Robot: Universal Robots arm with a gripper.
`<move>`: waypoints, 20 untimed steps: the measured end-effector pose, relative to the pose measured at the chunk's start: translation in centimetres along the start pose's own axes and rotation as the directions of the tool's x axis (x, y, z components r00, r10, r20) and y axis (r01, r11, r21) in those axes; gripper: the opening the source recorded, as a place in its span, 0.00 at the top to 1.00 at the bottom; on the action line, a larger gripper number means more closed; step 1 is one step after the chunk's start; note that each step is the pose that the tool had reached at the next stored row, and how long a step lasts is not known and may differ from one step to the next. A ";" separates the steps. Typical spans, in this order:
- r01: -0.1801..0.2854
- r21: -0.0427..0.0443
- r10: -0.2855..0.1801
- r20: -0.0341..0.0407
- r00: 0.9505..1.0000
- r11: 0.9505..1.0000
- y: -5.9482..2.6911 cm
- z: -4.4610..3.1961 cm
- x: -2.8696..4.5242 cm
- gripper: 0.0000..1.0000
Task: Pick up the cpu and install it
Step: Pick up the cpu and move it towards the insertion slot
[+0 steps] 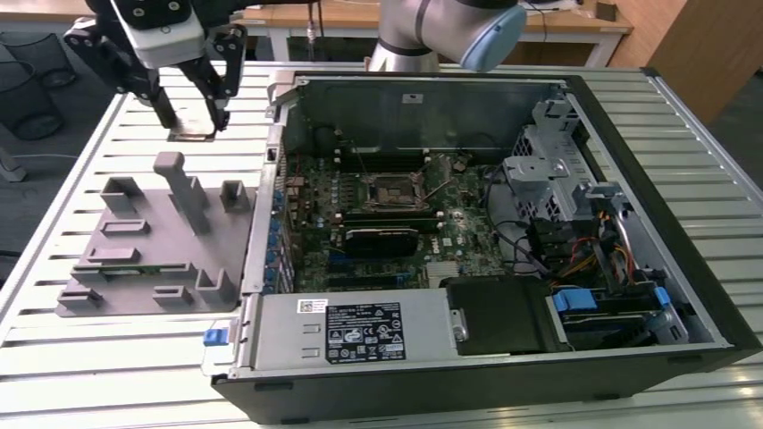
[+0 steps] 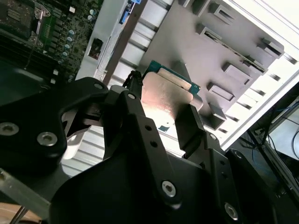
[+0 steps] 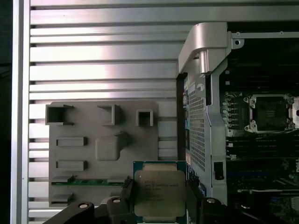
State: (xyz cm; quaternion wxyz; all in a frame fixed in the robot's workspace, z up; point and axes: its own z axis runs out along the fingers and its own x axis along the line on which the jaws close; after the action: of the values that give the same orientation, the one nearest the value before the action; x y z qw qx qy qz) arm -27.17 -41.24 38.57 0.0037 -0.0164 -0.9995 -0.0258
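Note:
My gripper [image 1: 193, 125] hangs in the air over the slatted table, on the exterior view's left of the open computer case [image 1: 477, 223], and is shut on the cpu [image 1: 191, 136]. Both wrist views show the cpu [image 3: 159, 193] [image 2: 164, 91] as a flat square chip with a silver metal top and green edge, pinched by its opposite sides between the black fingers [image 3: 126, 189]. It is held level, above the grey holder block [image 3: 103, 149]. The empty black socket [image 1: 390, 190] [image 3: 269, 112] sits on the motherboard inside the case, away from the gripper.
The grey holder block [image 1: 143, 241] has upright posts and slots; a green-edged memory stick [image 3: 86, 182] lies in one slot. The case's side wall [image 1: 268, 179] stands between block and motherboard. Inside are a power supply [image 1: 352, 326], drive cages and cables [image 1: 573, 241].

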 end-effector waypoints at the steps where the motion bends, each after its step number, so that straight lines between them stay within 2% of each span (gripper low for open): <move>1: 0.000 0.000 0.000 0.000 1.000 1.000 0.00 0.00 -0.21 0.47; 13: 0.000 0.000 0.000 0.000 1.000 1.000 0.09 -0.02 -2.69 0.47; 20: 0.000 0.000 0.000 0.000 1.000 1.000 0.10 -0.02 -3.20 0.47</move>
State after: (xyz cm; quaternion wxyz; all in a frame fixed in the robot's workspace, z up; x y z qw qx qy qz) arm -23.98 -41.24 38.57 0.0037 -0.0163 -0.9995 -0.0258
